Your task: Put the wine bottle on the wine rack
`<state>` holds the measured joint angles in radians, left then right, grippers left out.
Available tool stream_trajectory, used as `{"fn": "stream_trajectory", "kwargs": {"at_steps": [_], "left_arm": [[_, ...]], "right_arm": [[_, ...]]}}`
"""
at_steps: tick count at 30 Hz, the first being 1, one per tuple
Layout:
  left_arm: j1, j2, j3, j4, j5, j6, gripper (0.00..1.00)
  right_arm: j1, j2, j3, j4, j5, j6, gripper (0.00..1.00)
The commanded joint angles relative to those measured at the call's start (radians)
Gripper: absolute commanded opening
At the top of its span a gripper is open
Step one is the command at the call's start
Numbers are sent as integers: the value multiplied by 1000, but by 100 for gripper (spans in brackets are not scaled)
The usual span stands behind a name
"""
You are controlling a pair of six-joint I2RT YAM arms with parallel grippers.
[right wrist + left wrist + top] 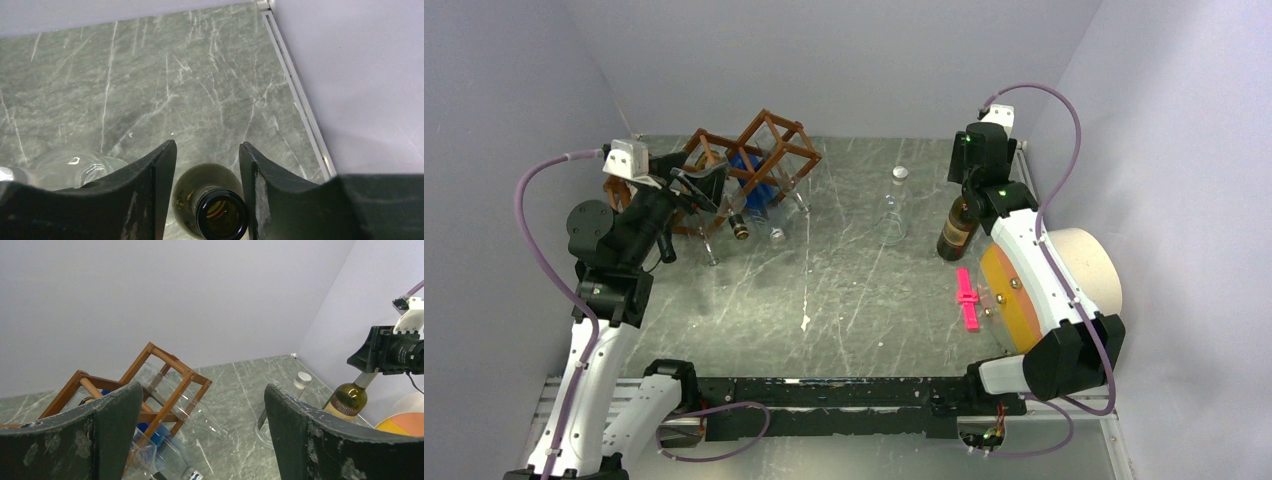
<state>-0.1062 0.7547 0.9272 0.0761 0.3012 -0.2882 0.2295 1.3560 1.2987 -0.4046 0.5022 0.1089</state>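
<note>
Reddish-brown wood to the left, dark green glass between the right jaws.

The left gripper [202,387] has its jaws wide apart on nothing, with the wine rack [170,375] just ahead of them, other bottles already lying in it. A clear bottle [892,215] stands just outside one finger of the right gripper [207,145]. The wine bottle [220,215] stands upright, well apart from the rack. Its open neck is between the right jaws, which sit close on both sides. Whether they press yet cannot be told. A grip this high on smooth glass could let the heavy body swing or slip. An off-centre squeeze could also tip it into the clear bottle.
</note>
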Motion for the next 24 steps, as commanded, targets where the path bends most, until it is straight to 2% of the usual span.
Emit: {"fn": "stream_trajectory", "kwargs": {"at_steps": [1,4,10,11,14,15,19,22,24], "left_arm": [[10,-20,-2,1,33,9,95],[10,-24,3,-36,34,28,95],[10,-21,-1,-86,80,65,95],[10,-17,-7,-85,90,64,95],[10,-1,-22,-70,156,59,95],[10,6,-26,-61,192,58,95],[8,44,-53,11,343,17,95],[4,58,-86,90,419,-8,95],[-3,62,-100,114,420,-5,95]], "right_arm": [[-5,-23,-50,73,18,-54,48],[-3,-36,-65,92,39,-70,40],[-3,-46,-72,61,47,-42,37],[-3,-47,-77,55,54,-38,32],[-1,-48,-69,11,54,-32,6],[1,-52,-61,-10,41,-29,0],[27,-119,-52,-37,23,-25,0],[45,-186,-68,-20,-85,14,0],[46,-207,-57,-44,-147,54,0]]}}
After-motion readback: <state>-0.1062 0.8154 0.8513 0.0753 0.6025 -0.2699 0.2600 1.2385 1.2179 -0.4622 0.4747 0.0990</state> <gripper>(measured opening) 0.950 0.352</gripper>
